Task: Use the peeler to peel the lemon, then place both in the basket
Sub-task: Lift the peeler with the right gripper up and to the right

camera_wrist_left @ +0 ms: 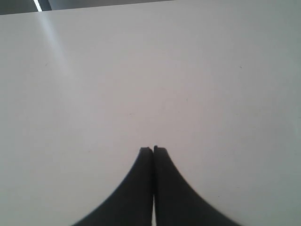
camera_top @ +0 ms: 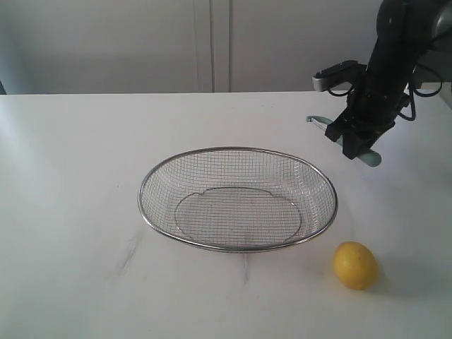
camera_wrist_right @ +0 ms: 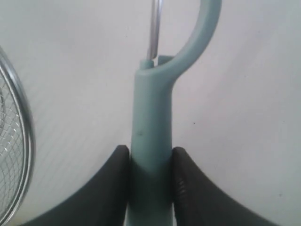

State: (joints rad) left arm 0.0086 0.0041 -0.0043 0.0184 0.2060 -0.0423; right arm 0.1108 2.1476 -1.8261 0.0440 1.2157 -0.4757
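Lemon (camera_top: pixel 355 265) on table (camera_top: pixel 70 212), front right, near basket (camera_top: pixel 236 150) rim, not touching. Right of basket, right gripper (camera_wrist_right: pixel 150 150) clamped on peeler (camera_wrist_right: pixel 150 117) handle. Left gripper (camera_wrist_left: pixel 153 149) pinched closed, holding nothing, above table.

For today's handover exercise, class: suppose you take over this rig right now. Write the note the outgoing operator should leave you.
The left gripper is shut, holds nothing and is over bare table.
The right gripper is shut on the handle of the peeler, beyond the right side of the basket.
The lemon lies on the table by the basket's front right, apart from it. Its skin looks whole.
Done: peeler grasped.
Left: peel the lemon, then put both in the basket, which holds neither yet.
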